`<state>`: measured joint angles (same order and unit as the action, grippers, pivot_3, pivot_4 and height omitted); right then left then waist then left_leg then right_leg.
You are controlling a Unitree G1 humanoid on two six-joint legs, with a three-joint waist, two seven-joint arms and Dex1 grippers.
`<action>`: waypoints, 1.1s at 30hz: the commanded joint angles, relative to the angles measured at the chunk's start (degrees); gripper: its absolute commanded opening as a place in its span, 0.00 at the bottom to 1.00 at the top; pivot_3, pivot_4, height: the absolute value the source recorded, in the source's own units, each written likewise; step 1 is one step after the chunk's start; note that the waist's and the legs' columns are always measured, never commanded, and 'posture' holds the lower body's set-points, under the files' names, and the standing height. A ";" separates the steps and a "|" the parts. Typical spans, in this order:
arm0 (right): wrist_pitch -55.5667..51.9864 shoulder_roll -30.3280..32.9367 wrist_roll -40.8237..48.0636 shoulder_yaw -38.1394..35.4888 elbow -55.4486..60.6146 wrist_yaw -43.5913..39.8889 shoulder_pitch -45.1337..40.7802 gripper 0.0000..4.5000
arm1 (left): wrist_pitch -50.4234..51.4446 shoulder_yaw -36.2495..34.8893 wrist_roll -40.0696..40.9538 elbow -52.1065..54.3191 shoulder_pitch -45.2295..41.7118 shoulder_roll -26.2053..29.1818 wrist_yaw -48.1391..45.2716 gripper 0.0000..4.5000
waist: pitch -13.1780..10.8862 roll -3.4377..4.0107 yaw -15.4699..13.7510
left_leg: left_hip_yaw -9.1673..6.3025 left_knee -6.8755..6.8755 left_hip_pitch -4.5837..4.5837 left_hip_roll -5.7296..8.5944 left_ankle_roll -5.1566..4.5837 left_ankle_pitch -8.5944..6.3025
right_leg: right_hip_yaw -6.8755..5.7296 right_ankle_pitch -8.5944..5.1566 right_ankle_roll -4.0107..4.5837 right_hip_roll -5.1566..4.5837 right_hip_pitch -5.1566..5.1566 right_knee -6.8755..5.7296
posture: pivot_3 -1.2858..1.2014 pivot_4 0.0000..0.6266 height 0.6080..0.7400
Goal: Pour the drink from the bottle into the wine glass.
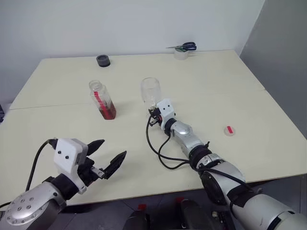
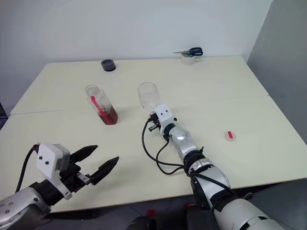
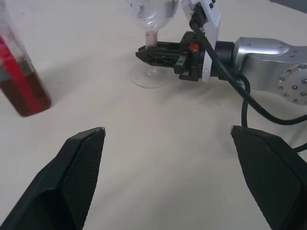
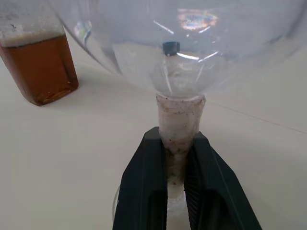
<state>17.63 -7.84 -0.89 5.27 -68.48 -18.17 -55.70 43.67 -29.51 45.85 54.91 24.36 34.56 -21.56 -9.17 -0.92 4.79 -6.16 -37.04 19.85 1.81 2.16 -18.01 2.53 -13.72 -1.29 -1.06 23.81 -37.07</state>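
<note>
We clamp our right tool on the wine glass stem to set it in place. The uncapped bottle stands beside the glass; our left tool hangs released, well short.

1. My left gripper hangs over the table, fingers spread wide.
2. My right gripper pinches the wine glass stem.
3. The bottle stands apart, holding drink.
</note>
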 commanded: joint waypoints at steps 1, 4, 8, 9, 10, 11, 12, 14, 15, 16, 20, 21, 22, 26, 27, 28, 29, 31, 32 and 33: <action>0.35 -3.87 -0.56 -0.39 -2.42 -0.11 -2.11 0.04 | -3.16 -1.96 -1.22 1.97 0.92 -0.61 0.74 1.00 | 0.00 0.01 0.00 | -0.03 0.00 0.00 -0.01 0.00 0.00 | -0.03 -0.01 0.01 0.01 0.00 -0.02 | 0.52 0.24 1.00; 0.51 -3.91 -0.78 -0.66 -2.93 -0.25 -2.35 0.04 | -4.48 -1.85 -1.68 1.54 1.97 -0.77 0.33 1.00 | -0.01 0.01 0.01 | -0.02 0.00 -0.01 -0.02 0.00 0.00 | -0.04 -0.02 0.03 0.03 -0.01 -0.06 | 0.52 0.24 1.00; 0.56 -3.49 -0.84 -0.85 -2.99 -0.57 -1.91 0.04 | -6.11 -0.80 -2.82 0.75 2.64 -0.48 -0.50 1.00 | -0.01 0.02 0.02 | -0.01 0.00 -0.01 -0.02 0.04 0.02 | -0.03 -0.02 0.03 0.03 0.00 -0.05 | 0.52 0.24 1.00; 0.56 -3.36 -0.77 -0.92 -2.91 -0.69 -1.77 0.04 | -6.45 -0.67 -3.00 0.45 2.55 -0.45 -0.69 1.00 | -0.01 0.02 0.02 | -0.02 0.00 -0.01 -0.02 0.04 0.02 | -0.04 -0.02 0.03 0.03 0.00 -0.05 | 0.52 0.24 1.00; 0.62 -3.18 -0.70 -1.00 -2.76 -0.81 -1.58 0.04 | -6.73 -0.57 -3.12 0.07 2.39 -0.42 -0.97 1.00 | -0.01 0.02 0.02 | -0.02 0.00 -0.01 -0.02 0.04 0.02 | -0.04 -0.02 0.03 0.03 0.00 -0.05 | 0.52 0.24 1.00; 0.86 -2.86 -0.77 -0.96 -2.51 -0.83 -1.26 0.12 | -6.95 -0.29 -3.21 -0.36 2.08 -0.28 -1.30 1.00 | -0.01 0.02 0.02 | -0.02 0.00 -0.01 -0.02 0.04 0.02 | -0.04 -0.02 0.03 0.03 0.00 -0.05 | 0.52 0.24 1.00; 1.05 -2.65 -0.86 -0.93 -2.35 -0.81 -1.05 0.20 | -7.13 -0.07 -3.27 -0.64 1.90 -0.17 -1.51 1.00 | -0.01 0.02 0.02 | -0.02 0.00 -0.01 -0.02 0.04 0.02 | -0.04 -0.02 0.03 0.03 -0.01 -0.05 | 0.52 0.24 1.00; 1.39 -2.20 -0.98 -0.87 -1.95 -0.96 -0.51 0.31 | -7.29 0.61 -3.58 -1.19 1.29 0.07 -1.89 1.00 | -0.03 0.04 -0.01 | -0.03 0.00 0.00 -0.02 0.05 0.03 | -0.06 -0.02 0.03 0.03 0.00 -0.05 | 0.52 0.24 1.00; 1.49 -2.03 -1.02 -0.87 -1.83 -0.95 -0.28 0.38 | -7.28 0.90 -3.72 -1.45 0.91 0.14 -2.03 1.00 | -0.03 0.05 -0.02 | -0.03 0.00 0.02 -0.01 0.05 0.03 | -0.06 -0.02 0.03 0.03 0.00 -0.04 | 0.52 0.24 1.00; 1.59 -1.89 -1.08 -0.89 -1.72 -0.94 -0.06 0.45 | -7.26 1.16 -3.83 -1.69 0.56 0.22 -2.19 1.00 | -0.03 0.05 -0.03 | -0.02 0.00 0.03 -0.01 0.05 0.03 | -0.05 -0.02 0.03 0.03 0.01 -0.03 | 0.52 0.24 1.00; 2.24 -1.11 -1.52 -0.70 -0.78 -0.79 1.37 0.77 | -6.04 3.06 -3.51 -2.98 -3.29 1.53 -1.46 1.00 | -0.03 0.04 -0.06 | -0.04 0.01 0.04 -0.01 0.06 0.03 | -0.05 -0.02 0.03 0.03 0.01 -0.02 | 0.52 0.24 1.00; 2.38 -0.96 -1.63 -0.62 -0.47 -0.75 1.79 0.86 | -5.77 3.34 -3.34 -3.08 -3.93 1.76 -1.23 1.00 | -0.03 0.04 -0.06 | -0.04 0.01 0.04 -0.01 0.06 0.03 | -0.05 -0.02 0.03 0.03 0.01 -0.02 | 0.52 0.24 1.00; 2.48 -0.85 -1.74 -0.60 -0.20 -0.75 2.11 0.93 | -5.51 3.49 -3.18 -3.10 -4.37 1.90 -1.04 1.00 | -0.03 0.05 -0.06 | -0.03 0.00 0.04 -0.01 0.06 0.03 | -0.05 -0.02 0.03 0.03 0.02 -0.02 | 0.52 0.24 1.00; 2.63 0.68 -1.78 -0.66 2.30 -2.05 4.46 0.99 | -4.08 3.99 -2.30 -2.98 -6.43 2.33 0.15 1.00 | -0.03 0.04 -0.13 | -0.03 0.01 0.03 -0.01 0.06 0.03 | -0.05 -0.02 0.03 0.02 0.02 -0.03 | 0.52 0.24 1.00; 3.21 1.72 -2.10 -0.39 4.15 -2.68 5.72 0.99 | -3.71 3.95 -2.12 -3.25 -7.03 2.20 0.73 1.00 | -0.02 0.04 -0.14 | -0.04 0.01 0.04 -0.01 0.06 0.03 | -0.05 -0.02 0.03 0.02 0.02 -0.03 | 0.52 0.24 1.00; 3.77 2.81 -2.46 -0.07 6.21 -3.33 7.16 0.99 | -3.44 4.03 -2.11 -3.56 -7.48 1.90 1.32 1.00 | -0.02 0.04 -0.15 | -0.04 0.01 0.04 -0.01 0.06 0.03 | -0.05 -0.01 0.03 0.03 0.02 -0.02 | 0.52 0.24 1.00; 3.97 4.09 -2.46 0.07 9.56 -4.31 9.29 0.99 | -3.52 4.31 -2.82 -4.20 -7.83 1.41 1.95 1.00 | -0.02 0.04 -0.18 | -0.05 0.00 0.04 -0.01 0.06 0.03 | -0.05 -0.02 0.03 0.03 0.01 -0.03 | 0.52 0.24 1.00; 2.64 6.23 -1.83 0.23 17.12 -6.27 13.64 0.99 | -3.99 5.01 -4.23 -5.51 -8.20 0.31 3.05 1.00 | -0.03 0.05 -0.83 | -0.06 -0.01 0.04 0.01 0.07 0.03 | -0.06 -0.02 0.02 0.01 -0.02 0.00 | 0.52 0.24 1.00; 1.08 7.75 -1.32 0.40 22.96 -7.48 16.69 0.99 | -4.37 5.66 -5.11 -6.35 -8.34 -0.49 3.68 1.00 | -0.03 0.05 -1.09 | -0.07 -0.01 0.04 0.03 0.07 0.03 | -0.06 -0.01 0.02 0.00 -0.02 0.01 | 0.52 0.24 1.00; -1.16 9.75 -0.46 0.28 30.24 -8.87 20.29 0.99 | -5.12 6.72 -6.76 -7.64 -8.33 -1.32 4.31 1.00 | -0.03 0.06 -1.32 | -0.04 -0.01 0.04 0.03 0.07 0.03 | -0.05 -0.01 0.01 -0.01 -0.02 0.01 | 0.52 0.24 1.00</action>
<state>18.69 -0.18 -3.02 5.79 -48.23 -24.69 -38.59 39.86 -23.87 41.14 48.03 15.88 34.13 -18.50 -9.19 -0.87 3.47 -6.22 -37.06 19.91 1.84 2.23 -17.98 2.48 -13.73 -1.28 -1.08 23.78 -37.06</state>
